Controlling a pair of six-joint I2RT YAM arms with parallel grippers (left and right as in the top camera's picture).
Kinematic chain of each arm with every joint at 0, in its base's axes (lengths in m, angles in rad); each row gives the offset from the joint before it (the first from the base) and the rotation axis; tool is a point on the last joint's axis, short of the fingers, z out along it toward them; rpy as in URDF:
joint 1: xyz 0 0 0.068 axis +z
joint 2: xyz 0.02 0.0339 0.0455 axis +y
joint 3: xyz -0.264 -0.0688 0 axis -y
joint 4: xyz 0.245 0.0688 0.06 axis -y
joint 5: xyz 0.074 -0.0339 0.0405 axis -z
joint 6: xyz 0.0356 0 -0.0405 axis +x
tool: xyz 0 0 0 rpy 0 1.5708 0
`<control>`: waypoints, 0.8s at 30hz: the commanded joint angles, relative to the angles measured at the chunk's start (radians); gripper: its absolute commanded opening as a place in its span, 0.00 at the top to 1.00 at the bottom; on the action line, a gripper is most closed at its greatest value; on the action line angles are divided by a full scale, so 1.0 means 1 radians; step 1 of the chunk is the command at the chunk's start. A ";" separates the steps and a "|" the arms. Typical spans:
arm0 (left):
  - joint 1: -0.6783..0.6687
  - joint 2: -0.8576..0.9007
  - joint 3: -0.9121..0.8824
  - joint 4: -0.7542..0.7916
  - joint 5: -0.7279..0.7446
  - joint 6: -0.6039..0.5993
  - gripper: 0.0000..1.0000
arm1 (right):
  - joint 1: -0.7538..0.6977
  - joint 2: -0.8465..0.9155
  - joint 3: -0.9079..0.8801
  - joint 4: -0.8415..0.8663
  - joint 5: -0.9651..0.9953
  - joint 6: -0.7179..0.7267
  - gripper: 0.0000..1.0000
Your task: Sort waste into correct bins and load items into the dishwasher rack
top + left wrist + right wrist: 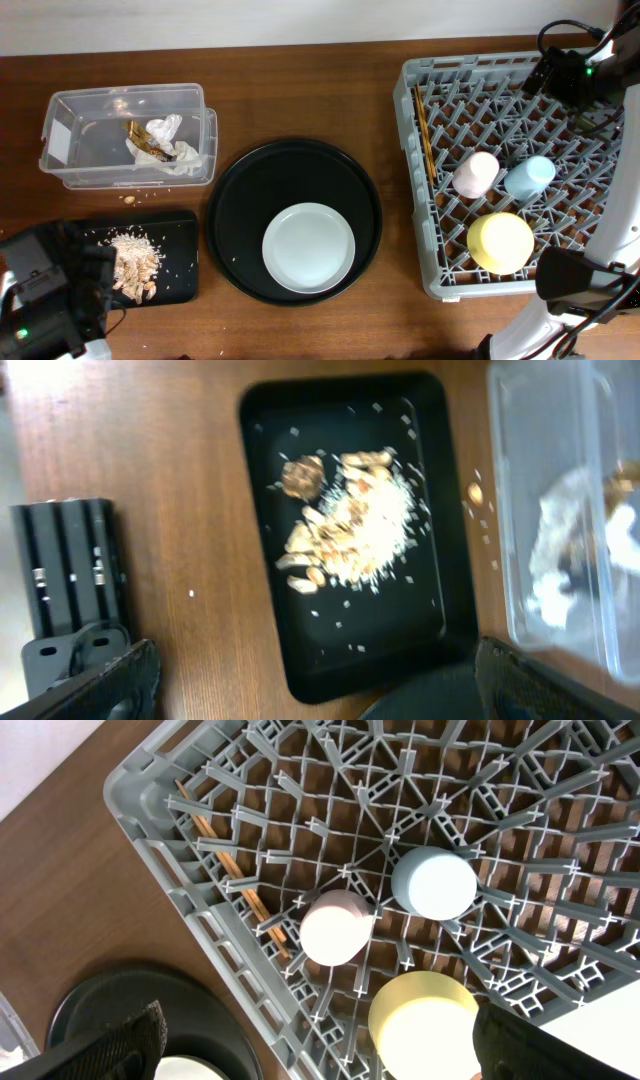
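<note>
— Grippers?
— My left gripper [315, 670] is spread wide and empty. The black tray [265, 510] of food scraps [350, 525] lies just ahead, with bare wood alongside.
— Right?
— My right gripper [320, 1030] is likewise, over the dishwasher rack [135, 800] corner.

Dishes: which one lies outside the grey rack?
The pale-grey plate, on the round black tray; the pink cup, blue cup and yellow bowl sit in the rack.

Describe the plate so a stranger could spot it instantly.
Find the large round black tray in the middle of the table, left of the grey dishwasher rack. The round pale-grey plate lies inside it. It is the only dish not in the rack.
</note>
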 commanded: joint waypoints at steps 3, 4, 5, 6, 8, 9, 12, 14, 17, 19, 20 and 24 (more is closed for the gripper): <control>0.098 -0.001 -0.010 -0.002 -0.011 -0.010 0.01 | 0.000 -0.004 0.005 -0.006 0.009 -0.009 0.01; 0.101 -0.001 -0.010 -0.002 -0.011 -0.010 0.01 | 0.000 -0.004 0.005 -0.006 0.009 -0.009 0.01; 0.101 -0.001 -0.011 -0.002 -0.011 -0.010 0.01 | 0.000 -0.004 0.005 -0.006 0.009 -0.009 0.01; 0.101 -0.001 -0.011 -0.002 -0.011 -0.010 0.01 | 0.000 -0.004 0.005 -0.006 0.009 -0.009 0.01; 0.101 -0.001 -0.011 -0.006 -0.011 -0.010 0.01 | 0.000 -0.004 0.005 -0.006 0.009 -0.009 0.01; 0.101 -0.001 -0.011 -0.006 -0.011 -0.010 0.01 | 0.000 -0.004 0.005 -0.006 0.010 -0.009 0.01; 0.101 -0.001 -0.011 -0.006 -0.011 -0.010 0.01 | 0.000 -0.004 0.005 -0.006 0.010 -0.009 0.01; 0.101 -0.001 -0.011 -0.006 -0.011 -0.010 0.01 | 0.000 -0.004 0.005 -0.006 0.009 -0.009 0.01; 0.101 -0.001 -0.011 -0.006 -0.011 -0.010 0.01 | 0.000 -0.004 0.005 -0.006 0.010 -0.009 0.02; 0.101 -0.001 -0.011 -0.006 -0.011 -0.010 0.01 | 0.000 -0.004 0.005 -0.006 0.009 -0.009 0.01; 0.101 -0.001 -0.011 -0.006 -0.011 -0.010 0.01 | 0.000 -0.004 0.005 -0.006 0.010 -0.009 0.01; 0.101 0.004 -0.011 -0.006 -0.011 -0.010 0.01 | 0.000 -0.004 0.005 -0.005 0.009 -0.008 0.01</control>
